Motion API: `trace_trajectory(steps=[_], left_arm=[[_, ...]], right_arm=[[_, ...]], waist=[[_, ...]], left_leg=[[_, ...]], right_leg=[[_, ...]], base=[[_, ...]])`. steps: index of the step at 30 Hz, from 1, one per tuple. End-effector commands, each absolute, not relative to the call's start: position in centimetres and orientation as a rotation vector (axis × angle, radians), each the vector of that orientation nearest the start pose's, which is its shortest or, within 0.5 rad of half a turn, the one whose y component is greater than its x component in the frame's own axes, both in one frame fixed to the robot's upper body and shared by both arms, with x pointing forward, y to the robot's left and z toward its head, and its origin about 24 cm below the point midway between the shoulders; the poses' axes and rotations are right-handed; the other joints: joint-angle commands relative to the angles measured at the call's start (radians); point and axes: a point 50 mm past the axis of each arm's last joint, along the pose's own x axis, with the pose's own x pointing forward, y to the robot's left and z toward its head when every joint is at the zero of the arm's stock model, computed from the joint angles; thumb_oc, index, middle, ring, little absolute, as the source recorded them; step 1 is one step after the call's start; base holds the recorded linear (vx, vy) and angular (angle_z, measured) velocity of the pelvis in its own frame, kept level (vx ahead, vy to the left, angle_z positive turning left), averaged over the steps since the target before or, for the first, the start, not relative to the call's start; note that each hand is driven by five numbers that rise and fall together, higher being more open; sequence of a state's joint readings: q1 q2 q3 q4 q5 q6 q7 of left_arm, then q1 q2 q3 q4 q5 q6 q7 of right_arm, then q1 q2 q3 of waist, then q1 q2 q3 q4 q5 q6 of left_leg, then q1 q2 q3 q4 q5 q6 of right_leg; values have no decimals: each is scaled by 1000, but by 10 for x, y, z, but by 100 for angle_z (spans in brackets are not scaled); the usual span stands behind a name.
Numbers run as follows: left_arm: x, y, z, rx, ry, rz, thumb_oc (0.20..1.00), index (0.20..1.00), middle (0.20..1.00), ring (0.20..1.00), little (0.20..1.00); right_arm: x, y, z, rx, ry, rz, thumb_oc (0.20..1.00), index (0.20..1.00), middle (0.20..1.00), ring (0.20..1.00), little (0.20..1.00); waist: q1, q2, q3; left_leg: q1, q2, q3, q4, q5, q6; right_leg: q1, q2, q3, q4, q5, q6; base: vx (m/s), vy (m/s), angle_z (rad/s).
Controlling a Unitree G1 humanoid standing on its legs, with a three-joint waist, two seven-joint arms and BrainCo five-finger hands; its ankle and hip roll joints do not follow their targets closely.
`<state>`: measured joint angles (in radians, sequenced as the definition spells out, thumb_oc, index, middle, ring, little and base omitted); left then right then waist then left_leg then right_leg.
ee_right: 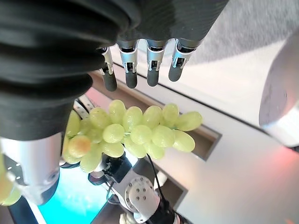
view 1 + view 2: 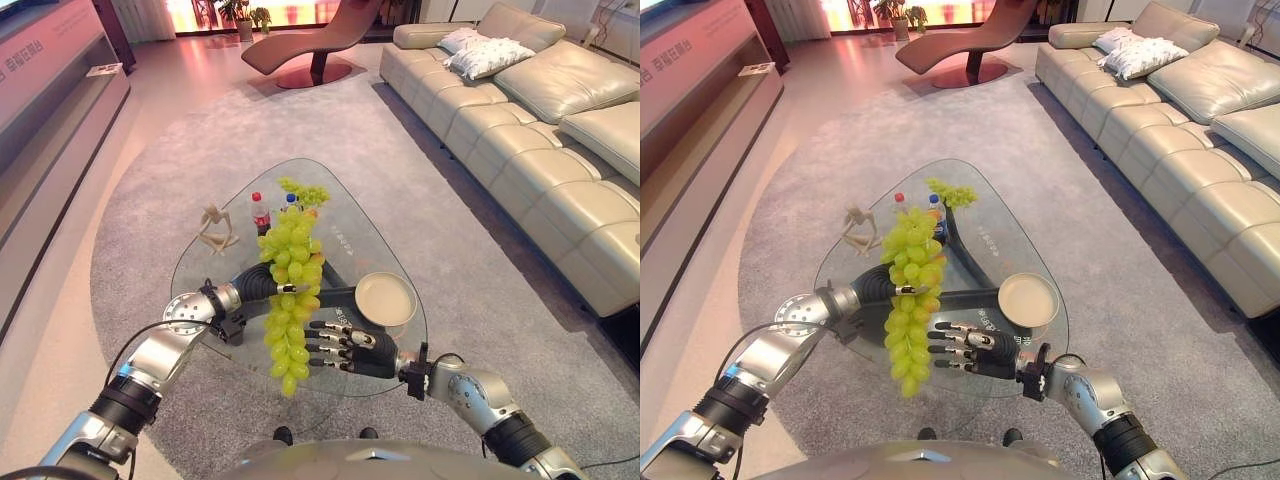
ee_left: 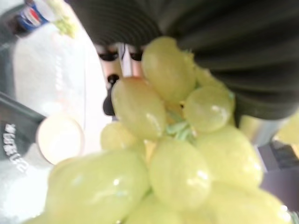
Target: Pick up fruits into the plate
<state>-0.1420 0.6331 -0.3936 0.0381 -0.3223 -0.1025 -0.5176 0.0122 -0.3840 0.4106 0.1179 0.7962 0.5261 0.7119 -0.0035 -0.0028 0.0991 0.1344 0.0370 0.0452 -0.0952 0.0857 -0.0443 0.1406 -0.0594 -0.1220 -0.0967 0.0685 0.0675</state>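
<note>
The left hand (image 2: 262,283) is pinching the long bunch of green grapes (image 2: 289,300) around its middle, in the air above the triangular glass table (image 2: 200,270). The bunch is hanging with its long axis vertical, tip pointing down. The right hand (image 2: 352,347), fingers straight and relaxed, is hovering beside its lower end. Grapes could be shaking loose if the carry toward the round cream plate (image 2: 386,298) is jerking.

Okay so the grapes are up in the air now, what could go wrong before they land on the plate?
The left hand grips the grape bunch around its middle, so the long hanging part could swing or shed grapes onto the glass table. The plate is small, so the bunch may drape over its rim. The open right hand sits just beside the dangling grapes and could knock them.
</note>
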Motion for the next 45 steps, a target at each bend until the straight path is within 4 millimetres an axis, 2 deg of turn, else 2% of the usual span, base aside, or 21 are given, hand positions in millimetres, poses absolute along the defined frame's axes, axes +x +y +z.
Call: trace_trajectory(steps=[1,8,17,28,35,45], left_arm=[[267,136,97,298,-136,-950,200,200,200,200,200],[266,106,110,211,-209,-1016,200,200,200,200,200],[260,91,107,85,-196,-1023,200,200,200,200,200],[258,92,89,51,-133,-974,200,200,200,200,200],[256,93,84,78,-126,-967,200,200,200,200,200],[258,94,78,19,-84,-918,200,200,200,200,200]], right_arm=[[188,-93,-3,696,631,1135,1000,1000,1000,1000,1000],[183,-83,-5,763,617,1141,1000,1000,1000,1000,1000],[182,-74,-5,790,583,1145,1000,1000,1000,1000,1000],[174,-61,14,906,529,1272,1000,1000,1000,1000,1000],[173,-57,22,912,488,1303,1000,1000,1000,1000,1000],[182,-59,22,836,453,1212,1000,1000,1000,1000,1000]], waist=[[14,2,-16],[12,9,-26],[5,10,-22],[2,8,-15],[3,7,-13],[5,1,-14]], left_leg=[[81,-36,17,17,-188,22],[90,-42,1,15,-196,24],[96,-42,1,19,-200,27],[99,-39,6,17,-199,26],[98,-36,11,15,-199,26],[98,-34,15,15,-198,24]], right_leg=[[66,-29,-42,26,-117,42],[76,-33,-60,28,-125,43],[78,-31,-48,30,-126,38],[77,-29,-40,26,-124,40],[74,-28,-37,25,-124,42],[72,-29,-38,22,-121,43]], base=[[28,48,10],[32,23,9],[0,0,0],[0,0,0],[0,0,0],[0,0,0]])
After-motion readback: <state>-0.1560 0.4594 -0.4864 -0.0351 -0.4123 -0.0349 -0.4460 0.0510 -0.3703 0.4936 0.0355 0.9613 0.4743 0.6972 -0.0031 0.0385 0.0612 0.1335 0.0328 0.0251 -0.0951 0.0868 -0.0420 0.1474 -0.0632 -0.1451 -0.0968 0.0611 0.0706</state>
